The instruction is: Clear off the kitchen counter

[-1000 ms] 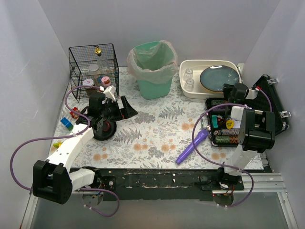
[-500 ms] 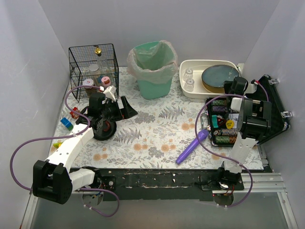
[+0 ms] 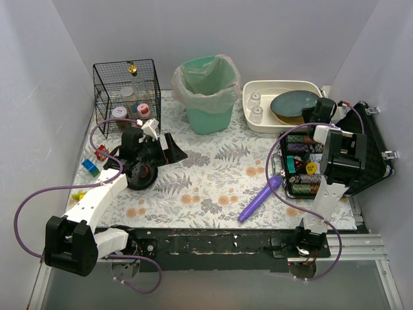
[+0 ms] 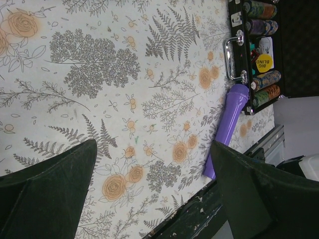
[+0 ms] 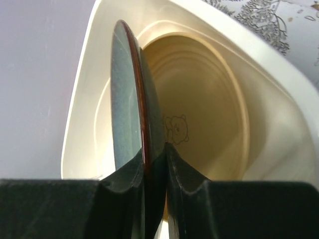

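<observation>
Currently right gripper (image 5: 154, 149) pinches rim of dark teal round glazed plate (image 5: 127, 94), held on edge over cream bear-printed dish (image 5: 209, 109) inside white rectangular basin (image 5: 279, 114). Thin rim grip could slip; plate would drop and chip. Basin wall crowds it; room lies upward. Above fern-printed cloth kitchen counter (image 4: 124, 74), left gripper (image 4: 153, 149) gapes empty.

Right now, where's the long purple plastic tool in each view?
Top external: long purple plastic tool lies diagonally on the floral-cloth kitchen counter, right of centre, upper end by the black chip case.
Left wrist: right side, tool just below that case's metal handle.
Right wrist: not in it; white basin and cream dish fill most of it.
Shared landmark: the floral cloth, in all three.
</observation>
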You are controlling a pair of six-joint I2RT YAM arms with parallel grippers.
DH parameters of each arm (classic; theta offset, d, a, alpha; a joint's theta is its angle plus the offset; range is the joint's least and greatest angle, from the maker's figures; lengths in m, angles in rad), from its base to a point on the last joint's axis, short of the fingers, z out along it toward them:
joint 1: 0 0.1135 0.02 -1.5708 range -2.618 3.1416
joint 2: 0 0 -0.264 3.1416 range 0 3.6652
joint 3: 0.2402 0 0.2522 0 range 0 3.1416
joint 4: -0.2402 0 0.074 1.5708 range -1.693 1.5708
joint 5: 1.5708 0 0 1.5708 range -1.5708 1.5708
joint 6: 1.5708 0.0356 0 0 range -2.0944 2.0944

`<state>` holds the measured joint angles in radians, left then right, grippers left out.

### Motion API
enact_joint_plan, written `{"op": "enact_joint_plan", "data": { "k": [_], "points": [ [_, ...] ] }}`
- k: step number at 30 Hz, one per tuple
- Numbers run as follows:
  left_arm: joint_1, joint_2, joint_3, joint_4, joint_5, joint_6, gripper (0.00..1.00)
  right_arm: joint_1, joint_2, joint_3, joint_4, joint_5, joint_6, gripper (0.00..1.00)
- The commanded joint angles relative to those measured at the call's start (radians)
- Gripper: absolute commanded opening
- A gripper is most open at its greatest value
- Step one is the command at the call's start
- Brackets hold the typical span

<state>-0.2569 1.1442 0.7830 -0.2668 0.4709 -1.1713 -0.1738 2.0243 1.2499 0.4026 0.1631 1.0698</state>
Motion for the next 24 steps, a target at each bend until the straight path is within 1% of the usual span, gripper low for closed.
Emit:
{"op": "enact_joint_plan", "data": {
  "k": [1,3,5,6,7,11,18,20,22,24],
  "points": [
    [0.005,-0.018,-0.013,0.020,0.040,-0.008,0.98,-0.021,0.002,0.105,0.147,-0.042,0.032,0.27],
    [0.005,-0.020,-0.014,0.020,0.043,-0.007,0.98,-0.021,0.004,0.114,0.127,-0.048,0.030,0.34],
    [0.005,-0.021,-0.014,0.021,0.041,-0.005,0.98,-0.021,0.004,0.126,0.092,-0.048,0.032,0.43],
    [0.004,-0.018,-0.014,0.020,0.041,-0.004,0.98,-0.021,0.005,0.129,0.084,-0.051,0.032,0.52],
    [0.007,-0.018,-0.016,0.020,0.041,-0.002,0.98,-0.021,0.005,0.131,0.081,-0.054,0.030,0.56],
    [0.005,-0.018,-0.018,0.020,0.043,-0.001,0.98,-0.021,-0.001,0.140,0.035,-0.059,0.033,0.61],
    [0.004,-0.020,-0.021,0.020,0.043,-0.002,0.98,-0.021,-0.024,0.180,-0.097,-0.014,-0.027,0.65],
    [0.004,-0.021,-0.022,0.020,0.044,-0.002,0.98,-0.021,-0.029,0.203,-0.166,0.016,-0.042,0.68],
    [0.004,-0.021,-0.022,0.020,0.044,-0.001,0.98,-0.020,-0.027,0.247,-0.244,0.053,-0.048,0.74],
    [0.005,-0.020,-0.024,0.020,0.044,-0.001,0.98,-0.020,-0.021,0.282,-0.313,0.079,-0.054,0.77]
  ]
}}
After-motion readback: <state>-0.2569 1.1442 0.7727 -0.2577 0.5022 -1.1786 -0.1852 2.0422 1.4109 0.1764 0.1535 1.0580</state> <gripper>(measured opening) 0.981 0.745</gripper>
